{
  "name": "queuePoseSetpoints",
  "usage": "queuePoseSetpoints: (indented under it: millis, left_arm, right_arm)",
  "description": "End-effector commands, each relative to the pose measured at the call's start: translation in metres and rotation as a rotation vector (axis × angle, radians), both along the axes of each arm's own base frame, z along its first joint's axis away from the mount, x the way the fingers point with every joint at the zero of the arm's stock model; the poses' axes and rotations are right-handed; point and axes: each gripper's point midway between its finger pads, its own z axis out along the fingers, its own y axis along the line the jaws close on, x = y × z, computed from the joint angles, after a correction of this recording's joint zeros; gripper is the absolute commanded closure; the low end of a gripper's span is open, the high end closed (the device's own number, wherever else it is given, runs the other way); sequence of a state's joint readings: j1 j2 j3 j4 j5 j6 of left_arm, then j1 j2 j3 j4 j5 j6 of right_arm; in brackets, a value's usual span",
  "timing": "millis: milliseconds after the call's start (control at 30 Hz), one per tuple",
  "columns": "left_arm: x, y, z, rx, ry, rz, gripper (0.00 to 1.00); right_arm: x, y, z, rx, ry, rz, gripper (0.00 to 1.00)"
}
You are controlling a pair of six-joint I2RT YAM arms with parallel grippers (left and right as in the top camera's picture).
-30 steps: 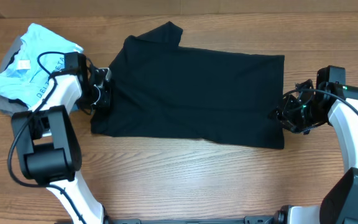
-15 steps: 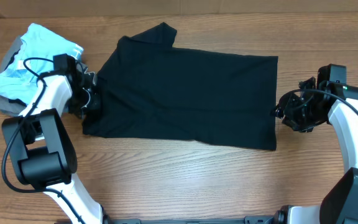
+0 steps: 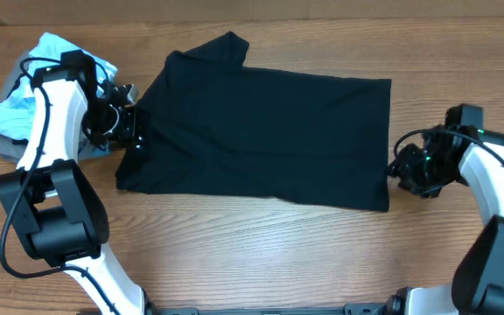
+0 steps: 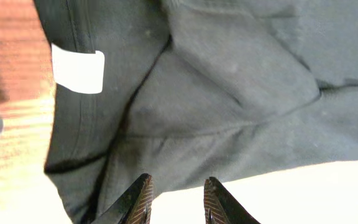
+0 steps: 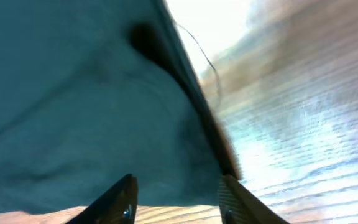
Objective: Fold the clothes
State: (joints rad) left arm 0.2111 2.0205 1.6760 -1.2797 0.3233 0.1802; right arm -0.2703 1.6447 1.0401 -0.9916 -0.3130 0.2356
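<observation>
Overhead: black shirt (image 3: 261, 131) lies flat across the middle of the table (image 3: 261, 262), one sleeve poking out at its 11 o'clock. Over the last second it slid toward 9 o'clock, then stopped; its outline matches the frame from half a second ago. Since then the left gripper (image 3: 132, 124) has lifted up at the shirt's 9 o'clock edge, and the right gripper (image 3: 399, 171) has dropped slightly toward the 4 o'clock corner. The pile of light-blue clothes (image 3: 11, 109) sits at the table's 10 o'clock, untouched. My read: the drag/straighten step is done, both arms have let go, and no fold has been made yet. Left wrist: fingers (image 4: 138, 199) are spread with nothing pinched between them. They hover over wrinkled black fabric, with a white label (image 4: 77, 68) at 10 o'clock and the shirt edge and bare wood at 9. Right wrist: fingers (image 5: 120, 199) are also apart and empty. The fabric fills 9 to 12 o'clock, and its hem (image 5: 197, 112) runs diagonally to wood at 3 o'clock. Judgement: both grippers are moving at opposite edges, likely re-picking corners for the first fold. Main risk is the left side's creases getting folded in.
</observation>
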Motion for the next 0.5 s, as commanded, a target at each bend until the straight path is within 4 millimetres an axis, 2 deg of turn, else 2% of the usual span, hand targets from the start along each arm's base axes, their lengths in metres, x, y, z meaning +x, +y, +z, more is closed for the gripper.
queuePoseSetpoints:
  millis: [0,67,133,233,333,400,467]
  left_arm:
    - [-0.003,-0.005,0.012,-0.025,-0.010,-0.037,0.70]
    - [-0.009,-0.005,0.013,-0.017,0.012,-0.040,0.70]
    - [-0.013,-0.004,0.013,-0.016,0.031,-0.041,0.70]
    - [-0.017,-0.005,0.013,-0.019,0.043,-0.051,0.69]
    - [-0.019,-0.005,0.011,-0.017,0.048,-0.051,0.70]
    - [-0.019,-0.005,0.010,-0.017,0.049,-0.051,0.69]
    - [-0.020,-0.005,0.009,-0.018,0.052,-0.053,0.69]
  right_arm:
    - [-0.020,0.002,-0.023,-0.008,0.089,-0.017,0.55]
    - [-0.031,0.001,-0.033,-0.020,0.128,-0.019,0.50]
    - [-0.039,0.002,-0.043,-0.021,0.148,-0.018,0.50]
    - [-0.040,0.010,-0.051,0.018,0.130,-0.010,0.69]
    - [-0.038,0.006,-0.052,-0.005,0.122,-0.004,0.89]
    - [-0.038,-0.002,-0.053,-0.035,0.123,-0.020,0.95]
    - [-0.036,-0.007,-0.054,-0.052,0.121,-0.039,0.96]
